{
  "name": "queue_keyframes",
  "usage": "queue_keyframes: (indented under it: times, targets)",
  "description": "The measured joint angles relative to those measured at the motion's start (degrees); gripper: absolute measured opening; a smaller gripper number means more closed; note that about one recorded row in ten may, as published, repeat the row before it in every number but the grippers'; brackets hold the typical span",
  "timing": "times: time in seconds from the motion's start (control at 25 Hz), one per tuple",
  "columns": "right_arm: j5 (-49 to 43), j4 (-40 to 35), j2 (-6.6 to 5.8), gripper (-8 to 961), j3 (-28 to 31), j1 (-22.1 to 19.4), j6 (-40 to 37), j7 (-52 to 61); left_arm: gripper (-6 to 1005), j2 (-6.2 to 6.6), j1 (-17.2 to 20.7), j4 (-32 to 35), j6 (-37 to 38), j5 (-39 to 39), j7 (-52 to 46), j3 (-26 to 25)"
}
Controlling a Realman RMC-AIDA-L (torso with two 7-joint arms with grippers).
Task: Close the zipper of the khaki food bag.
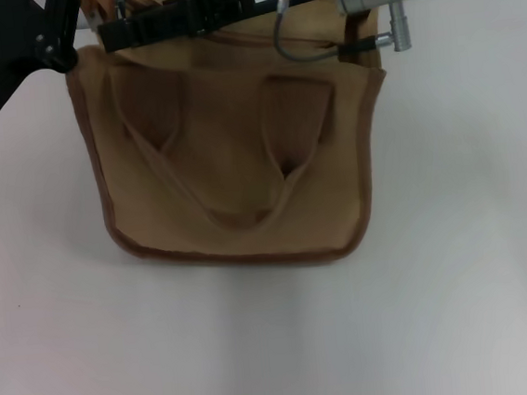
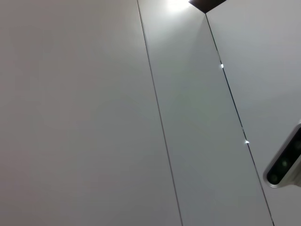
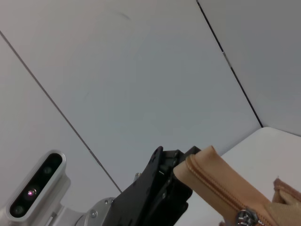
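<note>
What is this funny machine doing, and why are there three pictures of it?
It is a robot with two arms, each ending in a gripper. One camera sits on its head and one on each wrist, so you get three pictures. The head picture looks down at a white table with a khaki food bag on it. The left gripper grips the bag's top corner, and the right gripper reaches across the bag's top, where the zipper runs. The right wrist picture shows that zipper up close, with the left gripper clamping the bag's end. The left wrist picture shows mostly wall panels.
</note>
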Motion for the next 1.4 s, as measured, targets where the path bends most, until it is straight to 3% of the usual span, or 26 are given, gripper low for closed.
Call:
queue_keyframes:
  times: [0.28, 0.52, 0.72, 1.4]
  targets:
    - [2.34, -2.97, 0.0, 762, -5.41, -0.98, 3.61, -0.07, 69, -0.02, -0.16, -0.16, 0.32, 0.03, -0.05, 0.04]
    - [2.83, -3.15, 0.0, 555, -6.26, -1.3, 5.24, 0.13, 71, -0.02, -0.1, 0.07, 0.37, 0.03, -0.42, 0.04]
    - [2.88, -3.19, 0.0, 438, -7.1, -1.34, 6.72, 0.32, 73, -0.02, -0.01, 0.14, 0.6, 0.09, -0.81, 0.04]
    - [6.44, -6.84, 0.0, 391, -14.65, -2.98, 12.68, 1.86, 79, -0.02, 0.05, 0.21, 0.85, 0.09, -0.79, 1.42]
